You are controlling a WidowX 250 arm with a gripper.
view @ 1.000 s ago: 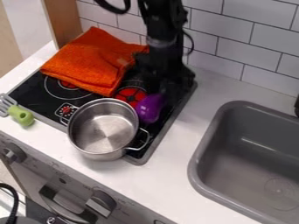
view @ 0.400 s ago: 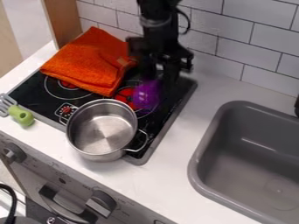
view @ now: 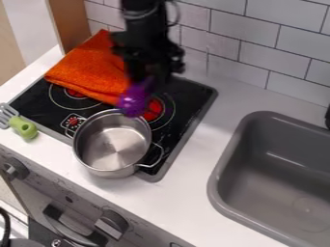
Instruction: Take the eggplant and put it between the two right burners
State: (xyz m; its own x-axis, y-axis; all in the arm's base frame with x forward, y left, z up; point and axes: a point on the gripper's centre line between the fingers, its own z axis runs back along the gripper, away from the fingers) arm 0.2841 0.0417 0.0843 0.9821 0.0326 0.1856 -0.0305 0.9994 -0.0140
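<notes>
Camera view: at the left edge, a green-handled spatula [view: 24,128] lies on the white desk [view: 51,145]. An orange cloth [view: 90,70] is bunched on the black stovetop [view: 32,103] in the upper left; below it stands a steel pot [view: 115,144]. Left of the frame's centre, the eggplant [view: 134,101] hangs beneath the black gripper [view: 147,79], beside a red burner [view: 153,110]. The jaws are clamped on the eggplant; blur hides their exact gap. A grey sink [view: 222,164] sits at right.

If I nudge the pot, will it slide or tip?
The pot would more likely slide than tip, being wide, low and upright. It looks empty, so it may be fairly light for its size. The metal wall seems stiff, but the handle sticks out and could catch and twist it.
</notes>
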